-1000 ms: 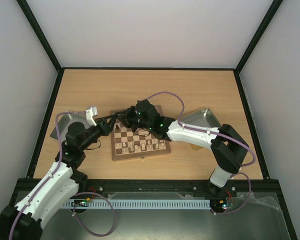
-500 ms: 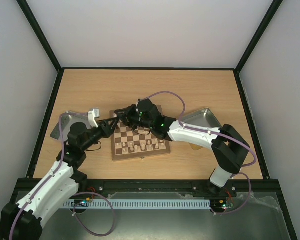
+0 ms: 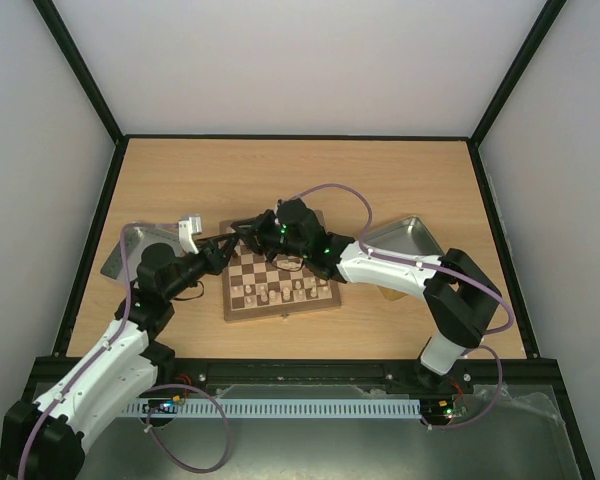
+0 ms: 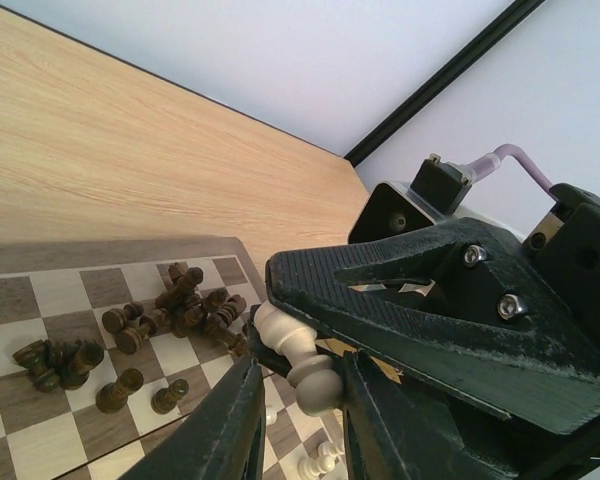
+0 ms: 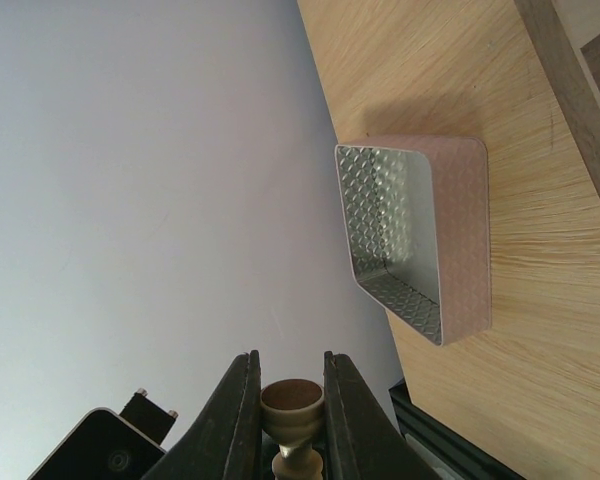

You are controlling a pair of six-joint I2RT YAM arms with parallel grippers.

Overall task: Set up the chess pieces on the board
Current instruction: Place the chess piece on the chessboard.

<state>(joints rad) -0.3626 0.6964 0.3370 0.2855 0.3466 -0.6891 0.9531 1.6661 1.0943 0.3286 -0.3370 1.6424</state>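
We are finding the right gripper (image 5: pixel 289 385) clamping a cream chess piece (image 5: pixel 292 402) over the board's (image 3: pixel 280 314) far left corner, the left gripper (image 4: pixel 300 378) bracketing the same piece with narrow jaws, its grip impossible to tell, dark pieces (image 4: pixel 185 310) lying heaped on the board's far squares.

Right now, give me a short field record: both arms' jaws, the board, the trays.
right jaws: shut on a cream piece
left jaws: flanking that piece's base; grip unclear
place: over the board's far left corner
dark pieces: clustered on the board, mostly toppled
left tray, right tray: beside the board, one each side
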